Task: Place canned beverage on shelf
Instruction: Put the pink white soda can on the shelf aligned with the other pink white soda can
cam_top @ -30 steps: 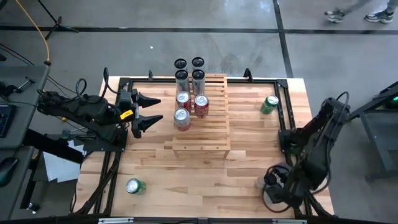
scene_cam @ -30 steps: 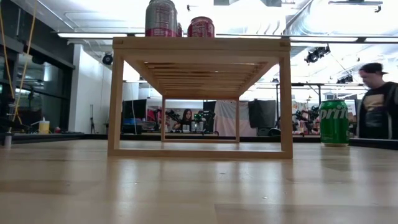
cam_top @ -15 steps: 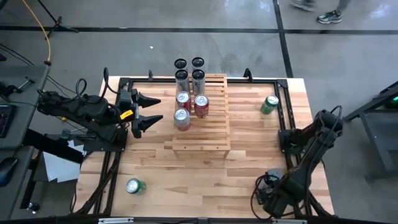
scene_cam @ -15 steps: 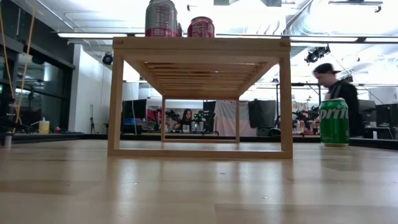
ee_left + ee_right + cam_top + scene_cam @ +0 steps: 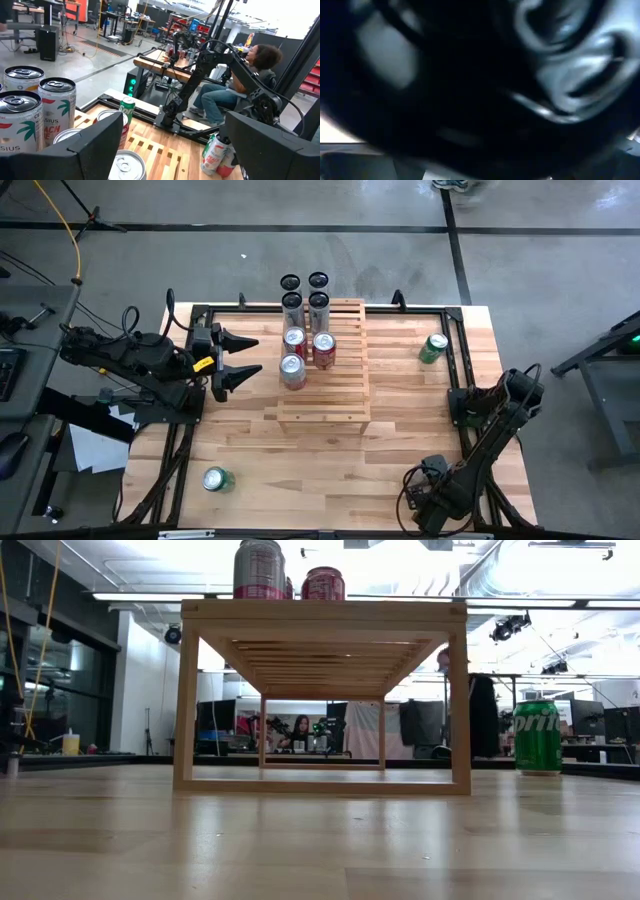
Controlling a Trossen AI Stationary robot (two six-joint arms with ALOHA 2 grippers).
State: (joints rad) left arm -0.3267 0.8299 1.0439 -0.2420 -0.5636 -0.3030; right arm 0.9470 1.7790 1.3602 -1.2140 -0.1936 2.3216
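— Pale wood first: where does the shelf [image 5: 322, 367] sit?

— Mid-table, toward the far edge, paler than the tabletop [image 5: 390, 450]. From my high view seven cans stand on or just past its far end: two dark slim ones [image 5: 304, 282] farthest off, two more slim ones [image 5: 305, 302] on the far slats, then two red cans and a white can [image 5: 292, 370].

— Any writing you can read?

— On the low view the green can [image 5: 538, 736] to the right of the shelf reads "Sprite". In the left wrist view two white cans [image 5: 37, 115] carry a palm-leaf print and letters ending "SIUS", with a pink word below that I can't make out. A second green can [image 5: 215, 479] lies at the near left corner of the table; its label is too small to read.

— And your claws?

— My left gripper [image 5: 247, 357] hovers just left of the shelf, level with the white can, jaws spread wide and holding nothing. My right gripper [image 5: 425, 510] is folded down at the near right edge of the table; its wrist camera shows a blurred silver can lid, close up. Jaws spread there too, nothing in them that I can see.

— Anyone about?

— A person [image 5: 235, 85] sits beyond the table's right side.
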